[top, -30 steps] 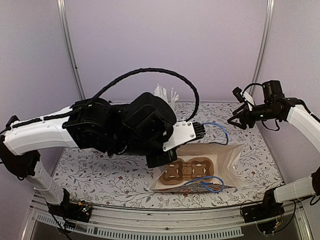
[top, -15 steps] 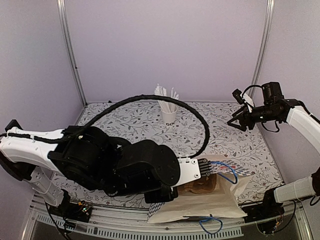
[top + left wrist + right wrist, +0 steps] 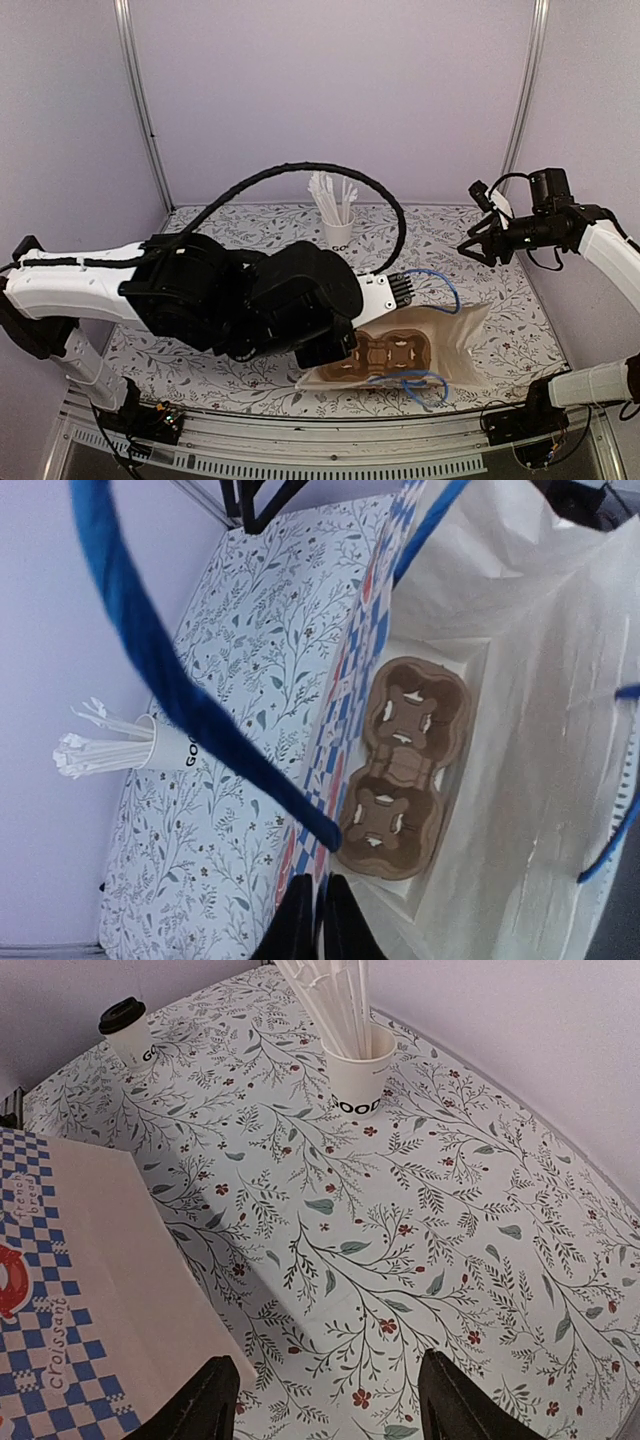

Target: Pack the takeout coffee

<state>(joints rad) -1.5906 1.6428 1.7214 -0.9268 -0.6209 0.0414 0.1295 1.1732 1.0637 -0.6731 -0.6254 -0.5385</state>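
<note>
Left gripper (image 3: 317, 920) pinches the paper bag (image 3: 520, 680) at its rim (pulp carrier (image 3: 400, 770) inside); right gripper (image 3: 330, 1410) hangs spread, coffee cup (image 3: 128, 1035) and straw cup (image 3: 358, 1075) ahead.

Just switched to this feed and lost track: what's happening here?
The left gripper pinches the rim of the bag, holding its mouth open on the table. The carrier lies inside, its cup holes empty. The right gripper is open and empty, hovering over the table. The coffee stands lidded away from the bag, not yet picked up, apart from the straw cup.
</note>
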